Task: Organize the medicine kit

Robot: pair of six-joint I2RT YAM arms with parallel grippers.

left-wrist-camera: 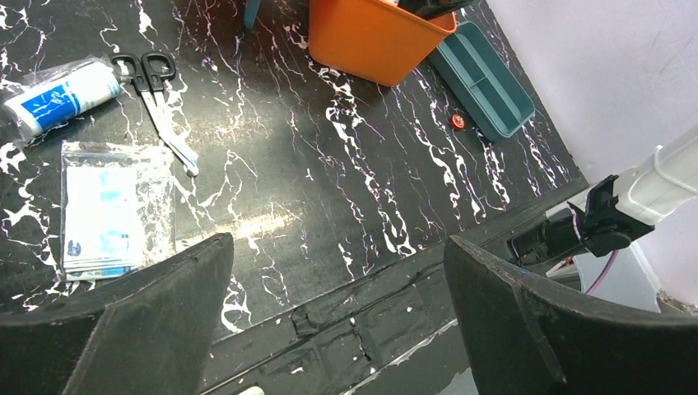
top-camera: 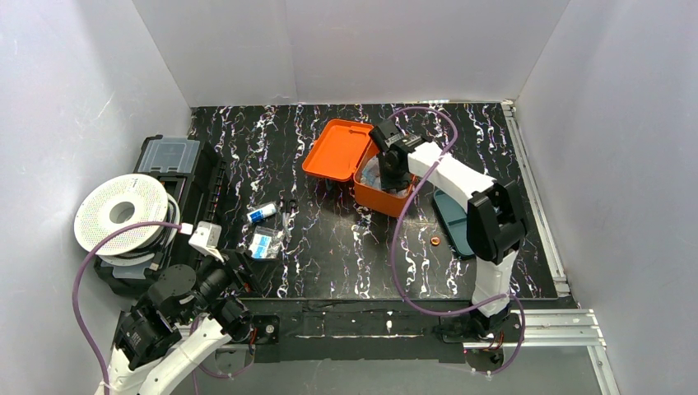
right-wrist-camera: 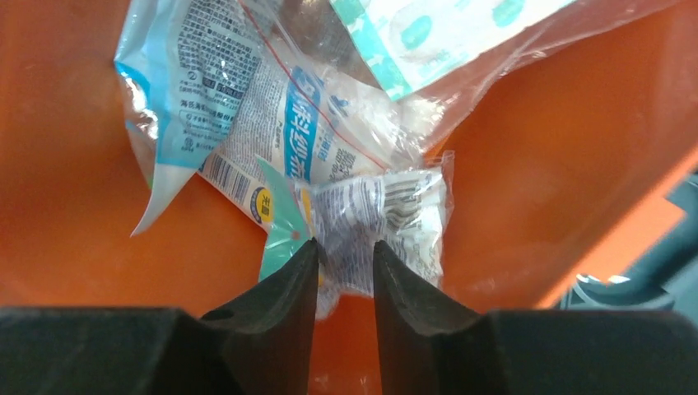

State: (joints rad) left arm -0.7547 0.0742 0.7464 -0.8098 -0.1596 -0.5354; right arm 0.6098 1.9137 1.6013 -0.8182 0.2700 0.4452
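Observation:
The orange medicine kit stands open at the back centre, its lid laid back to the left. It also shows in the left wrist view. My right gripper reaches down inside it. In the right wrist view the jaws are nearly closed on a small clear printed packet above the orange floor, with other plastic packets lying behind it. My left gripper hovers wide open and empty over the table's front edge.
A white roll with a blue label, black scissors and a clear bag of pads lie left of centre. A teal tray and a small orange cap sit right. A black case and a spool stand left.

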